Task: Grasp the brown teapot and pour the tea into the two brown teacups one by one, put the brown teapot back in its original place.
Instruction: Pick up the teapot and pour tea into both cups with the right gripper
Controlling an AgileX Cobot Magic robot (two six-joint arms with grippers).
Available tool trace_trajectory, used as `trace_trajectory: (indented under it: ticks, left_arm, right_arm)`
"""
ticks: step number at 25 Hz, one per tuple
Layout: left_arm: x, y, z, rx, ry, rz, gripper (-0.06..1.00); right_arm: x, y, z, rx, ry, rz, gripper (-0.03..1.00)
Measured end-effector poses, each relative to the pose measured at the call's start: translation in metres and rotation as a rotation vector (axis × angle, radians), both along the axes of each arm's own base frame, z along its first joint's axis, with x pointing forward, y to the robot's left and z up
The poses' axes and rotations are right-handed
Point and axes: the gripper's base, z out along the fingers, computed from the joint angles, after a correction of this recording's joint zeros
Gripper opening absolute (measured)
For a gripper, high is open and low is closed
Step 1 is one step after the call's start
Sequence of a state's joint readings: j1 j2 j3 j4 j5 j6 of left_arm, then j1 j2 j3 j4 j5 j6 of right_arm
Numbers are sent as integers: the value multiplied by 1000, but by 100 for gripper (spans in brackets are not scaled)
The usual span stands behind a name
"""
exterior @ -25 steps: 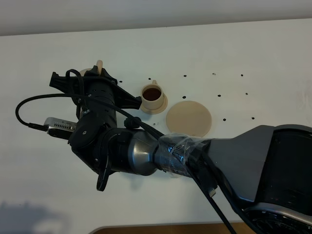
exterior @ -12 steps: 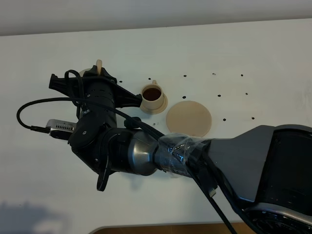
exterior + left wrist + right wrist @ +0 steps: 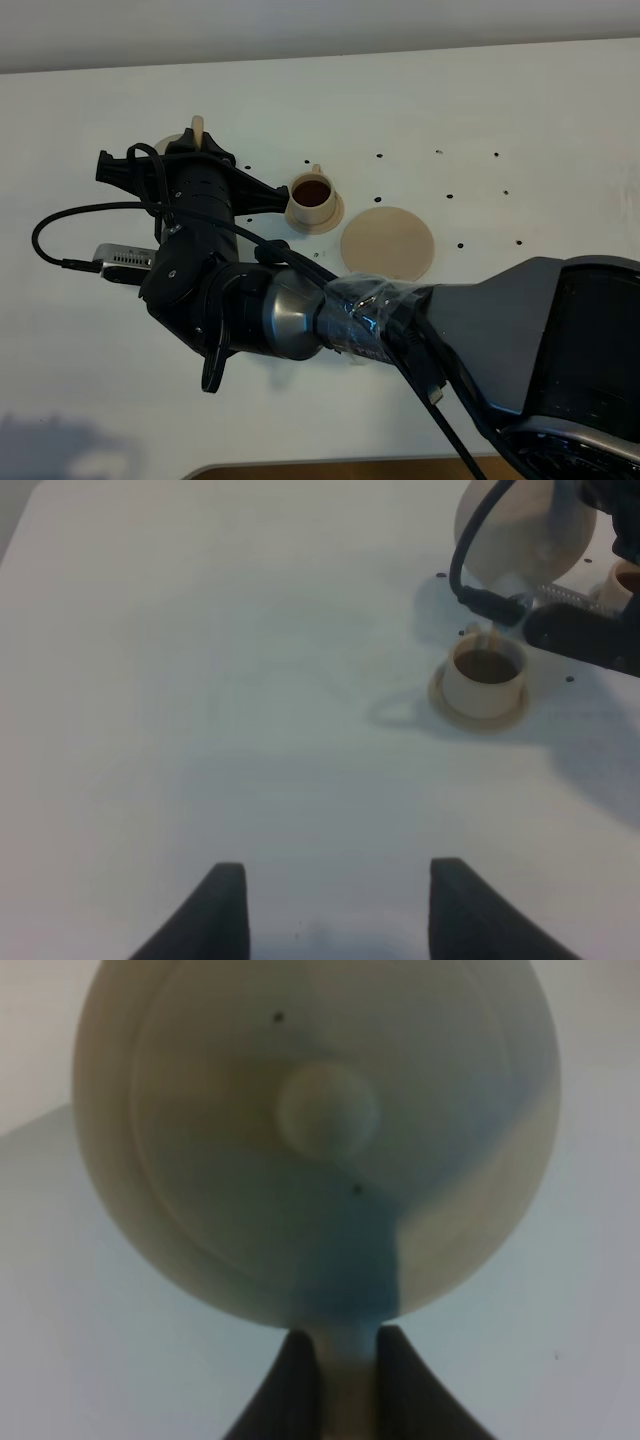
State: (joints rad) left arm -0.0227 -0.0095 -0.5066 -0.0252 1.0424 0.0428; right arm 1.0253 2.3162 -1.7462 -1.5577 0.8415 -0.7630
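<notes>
My right gripper [image 3: 347, 1365] is shut on the loop handle of the brown teapot [image 3: 320, 1140]. It holds the pot tilted in the air, spout over a brown teacup [image 3: 485, 672] that has dark tea in it. The pot also shows in the left wrist view [image 3: 525, 530] and peeks out past my right arm in the exterior view [image 3: 200, 133]; that cup is hidden under the arm there. The second brown teacup [image 3: 313, 193], filled with tea, stands on its small saucer. The wide saucer [image 3: 388, 243] lies bare. My left gripper [image 3: 340, 910] is open and empty over the table.
My right arm [image 3: 260, 310] reaches across from the lower right to the left half of the white table [image 3: 520, 110], with a black cable looping off its wrist. Small dark dots mark the tabletop.
My right wrist and the teapot have shifted slightly up and to the left in the exterior view. The cups and the wide saucer have not moved.
</notes>
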Motion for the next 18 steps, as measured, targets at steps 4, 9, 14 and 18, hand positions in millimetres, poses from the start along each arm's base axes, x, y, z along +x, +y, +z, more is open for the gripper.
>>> trace_trajectory:
  ticks: [4,9,14,18]
  left_arm:
    - [0,0,0,0,0,0,45]
    - [0,0,0,0,0,0,45]
    - [0,0,0,0,0,0,45]
    - [0,0,0,0,0,0,45]
  right_arm:
    - [-1,-1,-2,19,30,-20,11]
    - [-2,-4,-7,72,87,-78,11]
    - [-2,-7,-8,175,104,-151,11]
    - [-1,-11,-9,259,120,-220,11]
